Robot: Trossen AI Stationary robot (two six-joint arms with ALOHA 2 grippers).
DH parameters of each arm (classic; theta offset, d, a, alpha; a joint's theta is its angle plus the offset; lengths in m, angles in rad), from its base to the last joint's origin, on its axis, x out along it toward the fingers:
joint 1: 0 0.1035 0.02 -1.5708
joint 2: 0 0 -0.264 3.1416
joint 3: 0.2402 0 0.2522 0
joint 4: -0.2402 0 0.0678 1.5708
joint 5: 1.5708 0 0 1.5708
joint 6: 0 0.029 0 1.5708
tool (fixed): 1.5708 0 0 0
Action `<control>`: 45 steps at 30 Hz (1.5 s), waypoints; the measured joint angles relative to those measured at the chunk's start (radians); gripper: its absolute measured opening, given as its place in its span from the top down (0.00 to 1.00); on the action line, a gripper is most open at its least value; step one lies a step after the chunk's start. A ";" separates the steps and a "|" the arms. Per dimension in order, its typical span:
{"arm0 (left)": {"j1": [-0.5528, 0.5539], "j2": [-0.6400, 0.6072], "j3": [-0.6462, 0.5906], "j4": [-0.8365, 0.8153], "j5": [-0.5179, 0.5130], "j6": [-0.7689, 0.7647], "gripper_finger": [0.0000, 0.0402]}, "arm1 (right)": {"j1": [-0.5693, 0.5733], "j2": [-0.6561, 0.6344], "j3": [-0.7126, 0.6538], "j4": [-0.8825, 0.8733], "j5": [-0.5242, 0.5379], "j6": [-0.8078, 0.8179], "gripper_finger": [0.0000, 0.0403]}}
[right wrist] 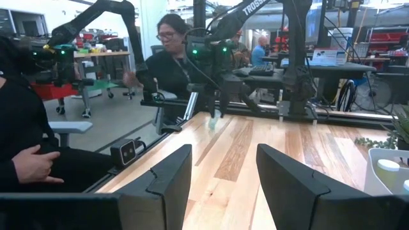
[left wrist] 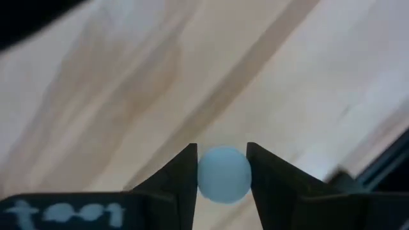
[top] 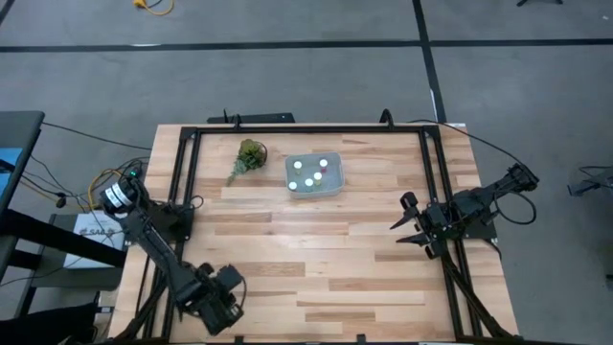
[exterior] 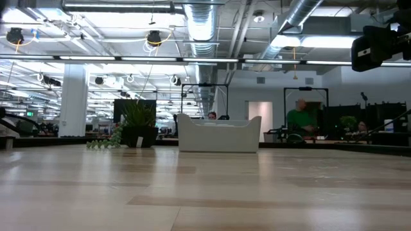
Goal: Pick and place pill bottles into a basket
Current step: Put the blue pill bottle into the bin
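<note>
While the bench (top: 316, 249) lies bare across its middle, the basket (top: 314, 175) sits toward its far edge, a green plant sprig (top: 247, 159) just beside it and several pill bottles (top: 318, 177) already inside as white caps. The left gripper (left wrist: 222, 167) hangs over the near left corner, well apart from the basket, its fingers pinching one bottle (left wrist: 223, 174) between them. The basket lies away and to the right of it, so the carry looks like a long diagonal. The right gripper (right wrist: 222, 167) waits at the right edge, fingers spread, holding nothing.
</note>
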 joint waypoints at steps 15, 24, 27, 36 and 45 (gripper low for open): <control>0.333 0.000 0.013 0.001 -0.151 0.457 0.75 | 0.000 0.000 0.000 0.000 0.000 0.000 0.58; 0.550 0.000 0.135 0.012 -0.464 0.791 0.73 | 0.000 0.000 0.000 0.000 0.000 0.000 0.58; 0.605 0.000 0.196 0.013 -0.574 0.901 0.74 | 0.000 0.000 0.000 0.000 0.000 0.000 0.58; 0.772 0.000 0.298 0.235 -0.620 1.288 0.73 | 0.000 0.000 0.000 0.000 0.000 0.000 0.58; 0.953 0.000 0.264 0.568 -0.256 1.525 0.73 | 0.000 0.000 0.000 0.000 0.000 0.000 0.58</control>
